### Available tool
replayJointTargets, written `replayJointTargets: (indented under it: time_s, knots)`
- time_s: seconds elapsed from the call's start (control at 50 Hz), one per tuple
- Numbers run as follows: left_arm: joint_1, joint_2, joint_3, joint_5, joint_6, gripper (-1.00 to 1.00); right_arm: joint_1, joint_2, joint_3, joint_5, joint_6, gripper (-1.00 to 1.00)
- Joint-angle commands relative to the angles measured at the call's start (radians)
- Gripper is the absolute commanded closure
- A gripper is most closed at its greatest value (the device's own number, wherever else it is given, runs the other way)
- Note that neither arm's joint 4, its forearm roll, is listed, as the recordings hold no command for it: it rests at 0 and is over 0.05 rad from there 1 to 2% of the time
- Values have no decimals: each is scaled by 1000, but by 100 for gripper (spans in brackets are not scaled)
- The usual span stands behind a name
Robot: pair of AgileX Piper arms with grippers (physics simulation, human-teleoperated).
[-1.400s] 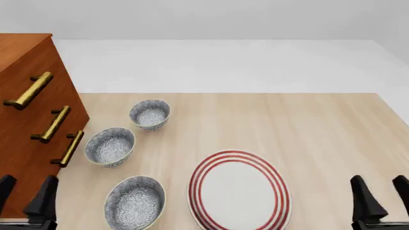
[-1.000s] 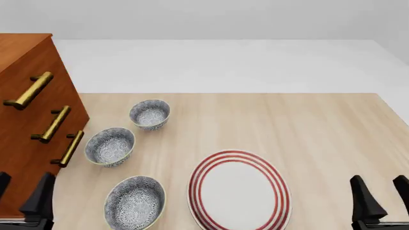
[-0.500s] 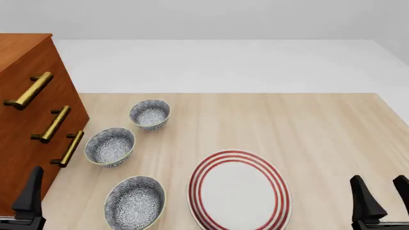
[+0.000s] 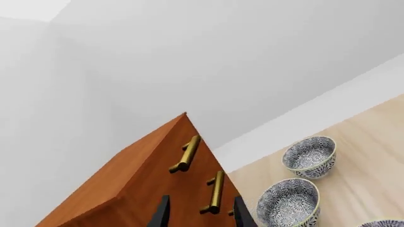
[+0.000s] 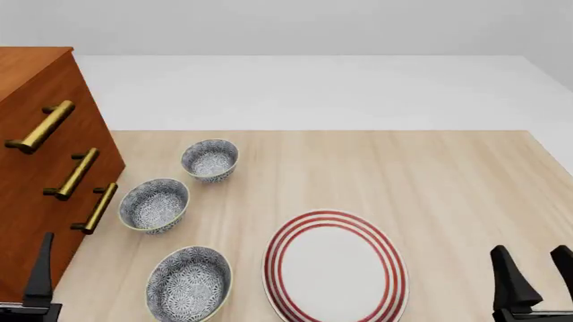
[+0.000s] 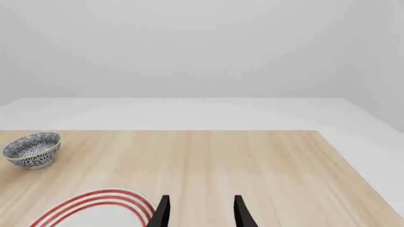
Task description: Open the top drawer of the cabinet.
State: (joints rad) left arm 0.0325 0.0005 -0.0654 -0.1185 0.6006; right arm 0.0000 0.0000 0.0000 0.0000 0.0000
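Observation:
The cabinet stands at the table's left edge, reddish-brown, with three brass bar handles. The top drawer looks shut, flush with the front; its handle is the uppermost. My left gripper is low at the near left, just in front of the cabinet's near bottom corner, well below that handle. In the left wrist view the left gripper is open and empty, facing the cabinet front with the top handle beyond it. My right gripper is open and empty at the near right; the right wrist view shows the same.
Three patterned bowls stand in a row next to the cabinet: far, middle, near. A white plate with red rings lies at the near centre. Bare wooden table stretches to the right.

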Motion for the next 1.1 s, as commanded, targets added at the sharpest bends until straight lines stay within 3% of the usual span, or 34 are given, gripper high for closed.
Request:
replayJointTargets:
  time_s: [0.02,0.24,0.32,0.68,0.86,1.1]
  knots:
    - [-8,1,23,-46,129,-100,0,0,0,0,0,-100]
    - [2,23,21,-82,205,-100,0,0,0,0,0,-100]
    - [-15,62,53,-168,284,-100,0,0,0,0,0,-100]
    - [-24,307,52,-410,388,-100,0,0,0,0,0,-100]
    - [-28,447,65,-565,503,-100,0,0,0,0,0,-100]
    - [4,577,59,-705,581,-100,0,0,0,0,0,-100]
